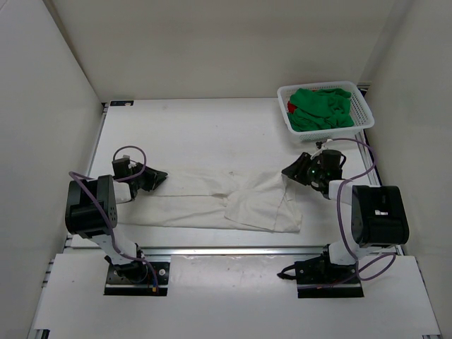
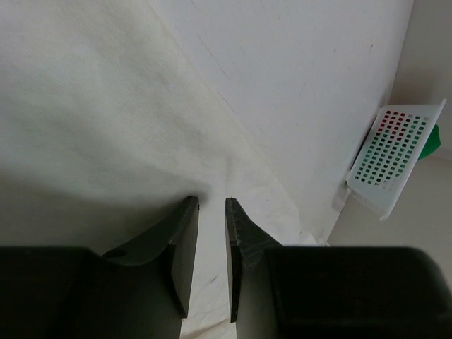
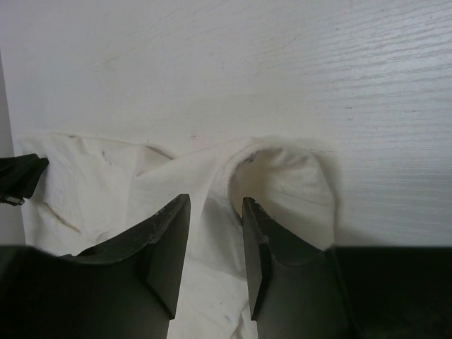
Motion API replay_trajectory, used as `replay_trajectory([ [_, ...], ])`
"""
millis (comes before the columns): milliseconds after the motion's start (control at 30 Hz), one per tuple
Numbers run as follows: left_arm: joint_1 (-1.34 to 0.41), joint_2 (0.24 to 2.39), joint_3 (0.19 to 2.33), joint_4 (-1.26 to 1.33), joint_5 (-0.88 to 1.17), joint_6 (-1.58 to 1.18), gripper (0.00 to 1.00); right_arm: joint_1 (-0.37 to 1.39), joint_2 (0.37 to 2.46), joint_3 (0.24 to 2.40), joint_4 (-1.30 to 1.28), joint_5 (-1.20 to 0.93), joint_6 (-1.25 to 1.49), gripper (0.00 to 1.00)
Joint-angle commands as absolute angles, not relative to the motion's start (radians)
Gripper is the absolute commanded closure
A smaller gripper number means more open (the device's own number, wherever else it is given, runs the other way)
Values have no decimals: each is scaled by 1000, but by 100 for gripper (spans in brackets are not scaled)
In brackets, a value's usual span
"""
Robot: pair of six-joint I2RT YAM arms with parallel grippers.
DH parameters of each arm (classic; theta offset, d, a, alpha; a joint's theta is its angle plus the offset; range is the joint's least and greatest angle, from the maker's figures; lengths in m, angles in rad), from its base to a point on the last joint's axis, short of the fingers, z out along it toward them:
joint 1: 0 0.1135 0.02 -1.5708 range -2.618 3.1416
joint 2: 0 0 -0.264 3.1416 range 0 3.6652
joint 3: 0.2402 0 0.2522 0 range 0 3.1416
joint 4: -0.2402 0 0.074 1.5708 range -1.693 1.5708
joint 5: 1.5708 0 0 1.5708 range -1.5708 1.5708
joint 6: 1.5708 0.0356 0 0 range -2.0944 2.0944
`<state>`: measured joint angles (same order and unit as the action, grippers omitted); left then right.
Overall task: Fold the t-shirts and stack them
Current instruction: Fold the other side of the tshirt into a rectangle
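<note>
Cream-white shirt (image 1: 205, 201) lies spread along the near half of the table (image 1: 198, 134); matte woven cloth, right end folded back into a soft rolled lip. Left gripper (image 2: 212, 201) sits at its left edge, jaws a narrow slot apart, cloth showing through the gap. Right gripper (image 3: 215, 200) is over the lip, jaws apart, gripping nothing. Open tabletop runs from the shirt to the back wall. Green shirt (image 1: 321, 109) and red shirt (image 1: 292, 107) are bunched in the white mesh basket (image 1: 364, 113) at the far right.
</note>
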<state>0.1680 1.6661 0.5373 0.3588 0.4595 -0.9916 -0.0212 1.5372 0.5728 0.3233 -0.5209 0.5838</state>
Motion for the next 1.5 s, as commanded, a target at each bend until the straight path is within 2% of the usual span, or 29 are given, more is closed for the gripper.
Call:
replay_trajectory([
  [0,166,1669,560,342,448,-973,67,-28,1534,594,358,-540,575,66],
  [67,172,1671,566,331,439,-968,67,-31,1546,591,373,-537,583,69],
  [133,173,1670,572,318,437,-962,68,-31,1557,594,368,-531,581,82],
  [233,195,1677,571,314,437,-966,67,-44,1560,581,357,-509,598,96],
  [333,228,1698,560,344,468,-988,68,-61,1539,572,330,-465,595,100],
  [667,293,1707,546,328,462,-988,70,-86,1569,624,241,-353,589,100],
  [867,333,1671,528,334,439,-1005,69,-89,1549,626,227,-316,586,96],
  [933,336,1643,517,339,448,-1029,69,-81,1496,624,206,-305,589,92],
  [1000,327,1602,520,353,462,-1046,69,-57,1433,634,169,-262,589,81],
  [1100,275,1501,569,290,431,-1003,68,15,1306,649,124,-181,575,70],
  [1200,210,1392,635,201,345,-919,66,98,1227,657,78,-108,551,68],
  [1267,158,1333,666,155,306,-865,64,159,1210,640,64,-98,549,73],
  [1367,11,1256,693,57,250,-763,64,306,1247,623,46,-109,529,97],
  [1467,-116,1232,677,5,255,-700,64,455,1336,615,57,-110,522,100],
])
